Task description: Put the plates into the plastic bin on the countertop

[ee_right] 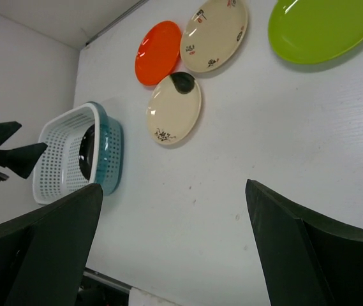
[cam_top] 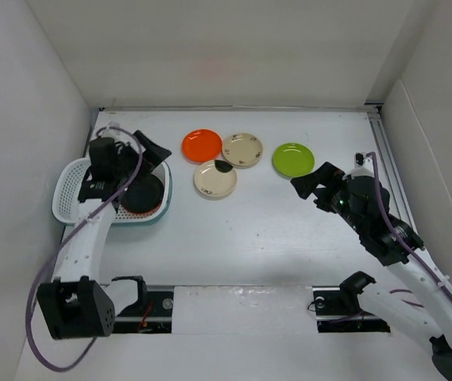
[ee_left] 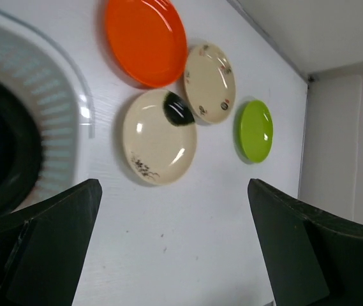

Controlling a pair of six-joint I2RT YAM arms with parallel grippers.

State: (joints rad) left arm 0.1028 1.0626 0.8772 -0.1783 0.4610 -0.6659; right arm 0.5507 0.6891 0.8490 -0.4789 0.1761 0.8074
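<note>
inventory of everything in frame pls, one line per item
orange plate: 1, orange, countertop, back centre
beige plate with small marks: 1, beige, right of the orange one
beige plate with black patch: 1, beige, in front of those two
lime green plate: 1, lime green, furthest right
black plate: 1, glossy black, inside the bin
plastic bin: 1, white with bluish rim, left side
countertop: 1, white
left end effector: 1, black, open, over the bin
right end effector: 1, black, open, near the lime plate

We held both arms stretched forward over the table; our left fingers [cam_top: 156,148] and right fingers [cam_top: 302,182] stood wide apart.
</note>
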